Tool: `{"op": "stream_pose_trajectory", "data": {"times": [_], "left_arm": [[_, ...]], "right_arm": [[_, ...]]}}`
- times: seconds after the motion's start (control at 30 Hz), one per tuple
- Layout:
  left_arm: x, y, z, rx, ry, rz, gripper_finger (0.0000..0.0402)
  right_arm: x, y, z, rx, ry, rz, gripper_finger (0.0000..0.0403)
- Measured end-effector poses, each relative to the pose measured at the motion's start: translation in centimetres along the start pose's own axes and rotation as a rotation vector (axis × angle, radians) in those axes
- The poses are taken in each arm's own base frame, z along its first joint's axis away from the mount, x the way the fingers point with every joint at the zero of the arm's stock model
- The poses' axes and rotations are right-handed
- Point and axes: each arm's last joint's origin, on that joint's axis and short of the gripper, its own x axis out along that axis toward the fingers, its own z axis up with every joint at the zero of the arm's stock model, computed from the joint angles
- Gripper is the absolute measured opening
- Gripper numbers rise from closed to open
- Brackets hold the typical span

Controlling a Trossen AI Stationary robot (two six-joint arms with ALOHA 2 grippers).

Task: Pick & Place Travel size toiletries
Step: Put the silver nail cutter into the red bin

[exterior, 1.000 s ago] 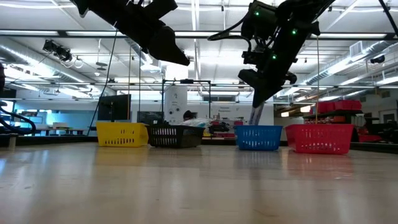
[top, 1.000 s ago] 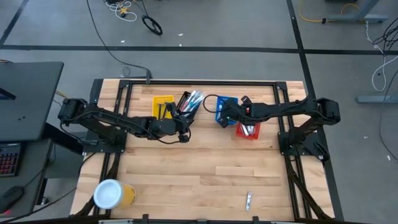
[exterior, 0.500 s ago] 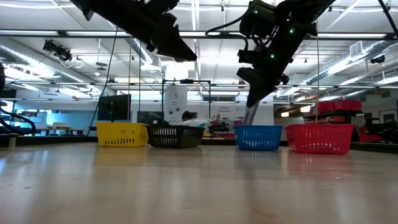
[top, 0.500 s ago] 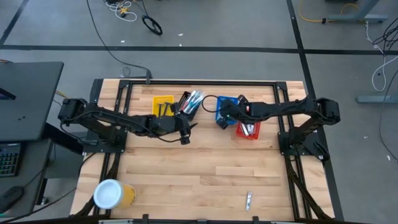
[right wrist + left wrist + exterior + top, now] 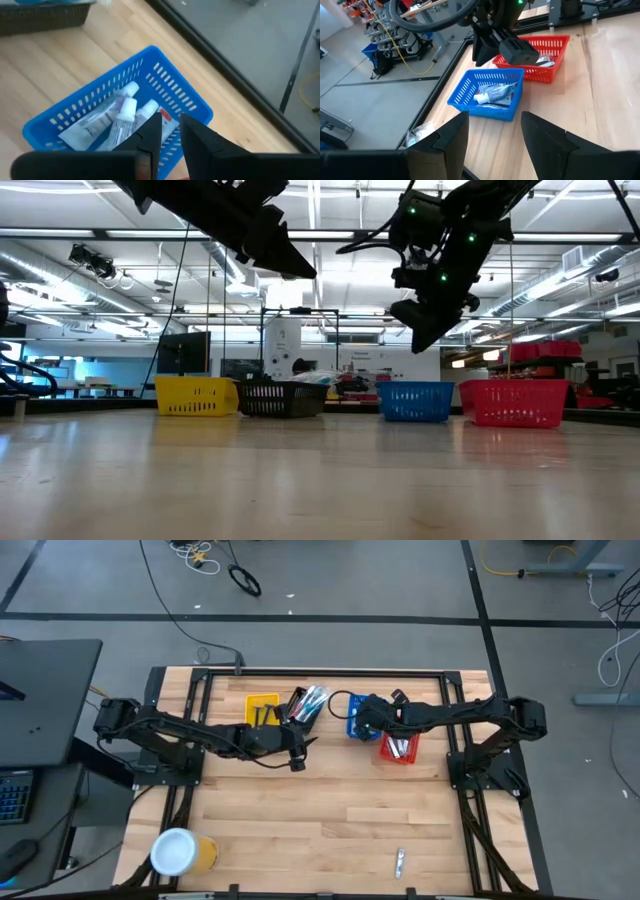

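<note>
Right gripper (image 5: 428, 340): hanging above the blue basket (image 5: 360, 718), fingers (image 5: 150, 134) standing slightly apart with a narrow gap, nothing between them.
Left gripper (image 5: 302, 748): hovering over bare table (image 5: 320, 810) just in front of the black basket (image 5: 303, 708), fingers (image 5: 451, 137) partly open, holding nothing.
Tubes (image 5: 120, 117): lying in the blue basket, several white ones side by side, caps pointing toward one wall; also showing in the left wrist view (image 5: 492, 95).
Red basket (image 5: 398, 749): sitting just beside the blue one, silvery sachets (image 5: 545, 61) lying inside.
Black basket: holding blue-white toothbrushes (image 5: 310, 700), their ends sticking out over the rim.
Yellow basket (image 5: 262, 710): standing at the left end of the row, dark razors (image 5: 262, 717) inside.
Loose item (image 5: 399, 861): small silvery piece lying alone near the table's front edge, well apart from the baskets.
Cup (image 5: 180, 852): yellow with white lid, standing at the front left corner.
</note>
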Motion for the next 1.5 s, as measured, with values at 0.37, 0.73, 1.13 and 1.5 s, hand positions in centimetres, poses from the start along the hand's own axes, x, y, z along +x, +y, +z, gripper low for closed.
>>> {"op": "stream_pose_trajectory", "data": {"times": [0.37,0.73,1.13,1.5], "left_arm": [[0.0,0.0,0.0,-0.005,0.000,-0.002,0.0189],[0.0,0.0,0.0,-0.003,0.002,-0.007,0.0189],[0.0,0.0,0.0,-0.004,0.000,-0.007,0.0189],[0.0,0.0,0.0,-0.004,0.000,-0.007,0.0189]], "right_arm": [[-2.2,0.7,2.0,0.081,0.039,0.300,0.0077],[-7.7,3.5,-0.8,0.054,0.321,0.577,0.0077],[-14.0,7.6,-7.8,0.387,0.926,0.664,0.0077],[-14.9,8.1,-12.0,0.668,1.198,0.383,0.0077]]}}
